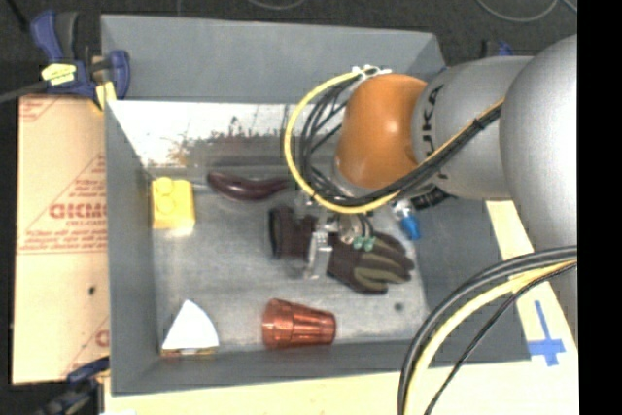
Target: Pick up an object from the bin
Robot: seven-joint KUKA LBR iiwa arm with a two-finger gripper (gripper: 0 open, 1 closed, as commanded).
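My gripper (318, 255) hangs low in the middle of the bin, under the arm's orange cover. It is right over a dark brown glove-like thing (374, 263) whose darker cuff end (285, 233) sticks out to the left of it. A purple eggplant (243, 183) lies just up and left of the gripper. A small blue thing (409, 226) shows at the right, beside the glove.
A copper-coloured cup (297, 324) lies on its side near the front wall. A white wedge (190, 328) sits in the front left corner. A yellow block (172, 203) rests by the left wall. The arm covers the bin's right rear part.
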